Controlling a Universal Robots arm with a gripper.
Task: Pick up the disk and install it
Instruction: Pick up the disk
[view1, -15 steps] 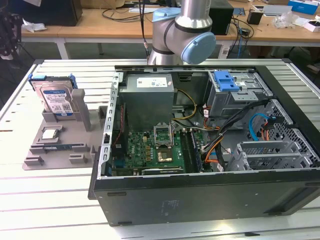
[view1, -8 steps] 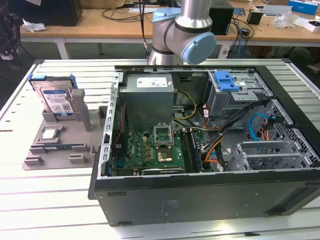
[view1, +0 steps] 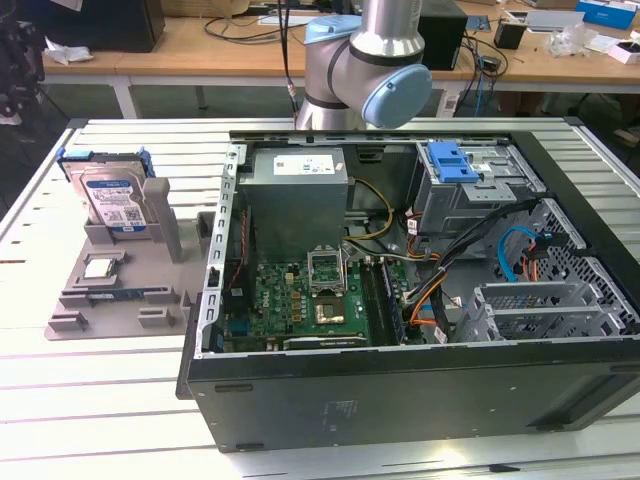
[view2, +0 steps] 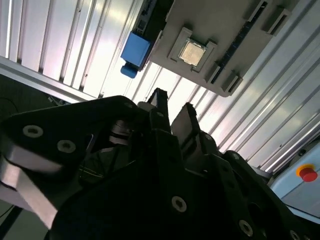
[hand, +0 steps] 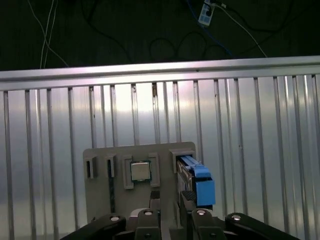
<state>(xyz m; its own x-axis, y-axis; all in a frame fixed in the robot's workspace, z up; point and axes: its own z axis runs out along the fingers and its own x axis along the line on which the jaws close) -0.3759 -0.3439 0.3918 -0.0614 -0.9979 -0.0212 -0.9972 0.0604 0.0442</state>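
Can see the disk (view1: 113, 200) parked on edge in a slot of the grey holder (view1: 120, 300), on the slatted metal table (view1: 100, 420) at the exterior view's left, just beside the open computer case (view1: 400, 390) and outside it. Broad labelled face turned toward the exterior camera, leaning back slightly. Top edge, capped by the blue bracket (view1: 68, 160), lying across that view with one end toward the case. Cannot tell the long axis for sure, with the lower part sunk in the slot. Seen edge-on in the first wrist view, next to the small square chip (hand: 140, 171) seated flat in the holder. Gripper (hand: 170, 200) hanging over the holder's near edge, apart from the disk, gripping nothing, fingers (view2: 159, 102) parted by a narrow gap. Inside the case, a grey drive cage (view1: 470, 195) with a blue latch (view1: 452, 160).
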